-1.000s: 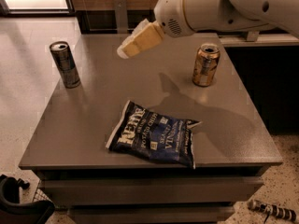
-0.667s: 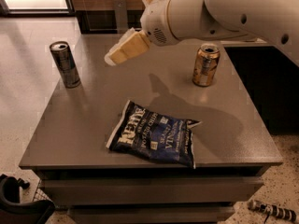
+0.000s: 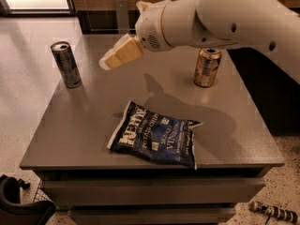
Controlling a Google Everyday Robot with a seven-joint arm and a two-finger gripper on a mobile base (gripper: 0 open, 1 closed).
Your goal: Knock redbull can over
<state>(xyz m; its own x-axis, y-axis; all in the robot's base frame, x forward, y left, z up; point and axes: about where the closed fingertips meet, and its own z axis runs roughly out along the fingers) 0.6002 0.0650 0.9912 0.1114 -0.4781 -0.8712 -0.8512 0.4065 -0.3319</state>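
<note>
The redbull can (image 3: 65, 64) is slim, tall and dark silver-grey, and stands upright near the left edge of the grey table (image 3: 89, 121). My gripper (image 3: 107, 63), with cream-coloured fingers, hangs above the table to the right of the can, pointing down-left toward it. A clear gap separates it from the can. It holds nothing that I can see. The white arm (image 3: 225, 13) reaches in from the upper right.
A shorter gold-bronze can (image 3: 207, 67) stands upright at the right of the table. A dark blue chip bag (image 3: 154, 135) lies flat near the front middle. Tiled floor lies to the left of the table, and dark cabinets stand behind it.
My gripper has moved left across the table, toward the redbull can. Both cans and the chip bag have not moved.
</note>
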